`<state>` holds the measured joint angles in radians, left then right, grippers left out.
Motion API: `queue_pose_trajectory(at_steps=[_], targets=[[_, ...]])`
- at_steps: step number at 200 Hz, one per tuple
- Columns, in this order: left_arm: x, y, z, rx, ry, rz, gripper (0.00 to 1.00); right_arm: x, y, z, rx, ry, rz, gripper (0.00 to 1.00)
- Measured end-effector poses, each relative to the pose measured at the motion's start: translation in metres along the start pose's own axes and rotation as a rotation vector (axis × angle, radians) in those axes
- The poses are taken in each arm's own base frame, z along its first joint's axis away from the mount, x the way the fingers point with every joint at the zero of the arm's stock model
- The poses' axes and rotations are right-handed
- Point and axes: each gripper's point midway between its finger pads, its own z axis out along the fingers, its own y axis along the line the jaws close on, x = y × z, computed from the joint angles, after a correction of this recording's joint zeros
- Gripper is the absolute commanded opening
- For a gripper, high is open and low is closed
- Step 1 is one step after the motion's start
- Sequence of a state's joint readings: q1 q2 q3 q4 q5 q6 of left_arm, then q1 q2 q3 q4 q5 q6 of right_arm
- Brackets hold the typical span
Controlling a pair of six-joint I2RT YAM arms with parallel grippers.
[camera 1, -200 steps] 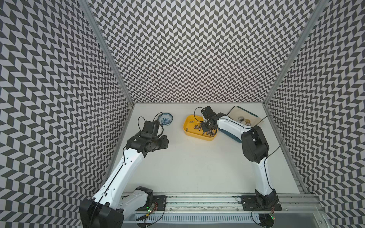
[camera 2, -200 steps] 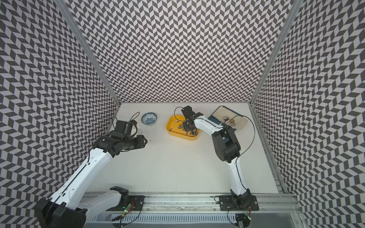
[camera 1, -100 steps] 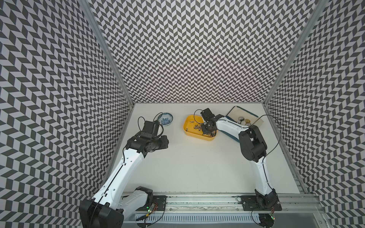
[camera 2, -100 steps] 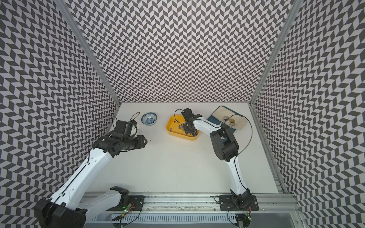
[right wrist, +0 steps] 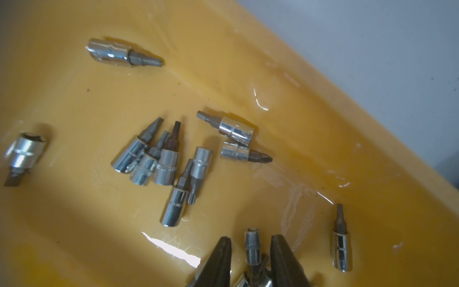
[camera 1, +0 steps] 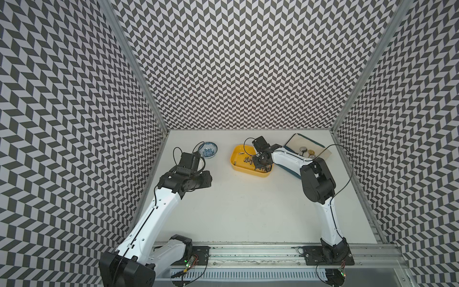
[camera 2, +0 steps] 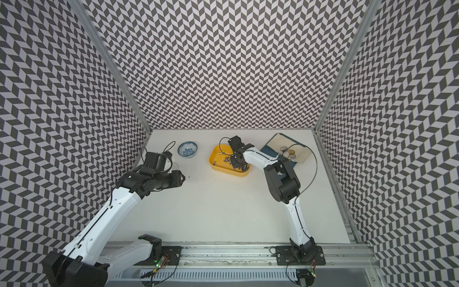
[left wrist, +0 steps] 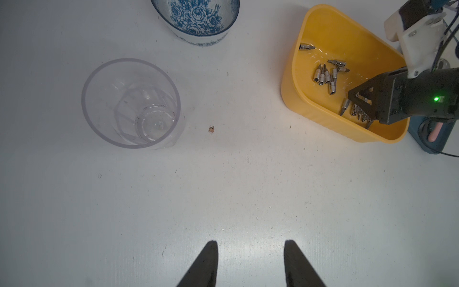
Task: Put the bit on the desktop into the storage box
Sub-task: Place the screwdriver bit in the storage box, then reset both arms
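Most of this job looks done; the desktop [camera 1: 248, 211] shows no loose bit that I can make out in both top views, and the yellow box [camera 1: 244, 171] in its far half holds a good scatter of them; I judge the step in hand to be the drop.

Both my arms stand almost where they stood a second ago; the left one does not seem to have stirred; what differs is my right gripper [right wrist: 249, 239], low inside the box near one end, whose jaws were pressed together then and are now a little apart. My left gripper [left wrist: 250, 242] hangs over bare desktop, jaws spread, nothing between them.

The bit [right wrist: 252, 251] I brought lies between my right jaws with a sliver of gap on each side, so I take it as let go and resting in the box with the other bits [right wrist: 164, 159], though the wrist view cuts off its lower end.

The next move calls for a straight lift out, jaws wide enough not to drag the bit or nudge its neighbours, then a look over the desktop; a tiny brown speck [left wrist: 211, 129] near the clear cup [left wrist: 130, 103] is too small to tell.
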<state>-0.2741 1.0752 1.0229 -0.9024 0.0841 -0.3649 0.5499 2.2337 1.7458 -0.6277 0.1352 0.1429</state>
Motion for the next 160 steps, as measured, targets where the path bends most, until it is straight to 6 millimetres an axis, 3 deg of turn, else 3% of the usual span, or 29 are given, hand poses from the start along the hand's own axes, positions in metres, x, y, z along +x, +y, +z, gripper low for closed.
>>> queue_pose_trajectory(at_steps=[18, 35, 57, 80, 100, 117, 137, 160], targets=[[0.0, 0.0, 0.0, 0.0, 0.0, 0.001, 0.48, 0.0, 0.0, 0.0, 0.0, 0.0, 0.0, 0.32], [-0.001, 0.0, 0.0, 0.001, -0.002, 0.001, 0.52, -0.001, 0.0, -0.004, -0.002, -0.004, 0.001, 0.4], [-0.004, -0.001, 0.001, 0.002, -0.009, 0.009, 0.61, -0.011, 0.0, -0.025, -0.013, -0.033, 0.004, 0.47], [-0.016, -0.004, 0.002, 0.002, -0.03, 0.007, 0.76, -0.037, 0.0, -0.078, -0.046, -0.138, 0.018, 0.55], [-0.033, -0.008, 0.002, 0.008, -0.077, 0.011, 0.77, -0.063, -0.003, -0.14, -0.079, -0.27, 0.032, 0.66], [-0.049, -0.008, 0.002, 0.011, -0.136, 0.0, 0.77, -0.075, -0.009, -0.192, -0.098, -0.384, 0.057, 0.82], [-0.068, -0.003, 0.006, 0.0, -0.257, -0.013, 0.8, -0.072, -0.02, -0.233, -0.1, -0.474, 0.087, 1.0], [-0.071, 0.025, 0.019, -0.086, -0.396, -0.035, 0.89, -0.053, -0.04, -0.249, -0.058, -0.525, 0.12, 0.99]])
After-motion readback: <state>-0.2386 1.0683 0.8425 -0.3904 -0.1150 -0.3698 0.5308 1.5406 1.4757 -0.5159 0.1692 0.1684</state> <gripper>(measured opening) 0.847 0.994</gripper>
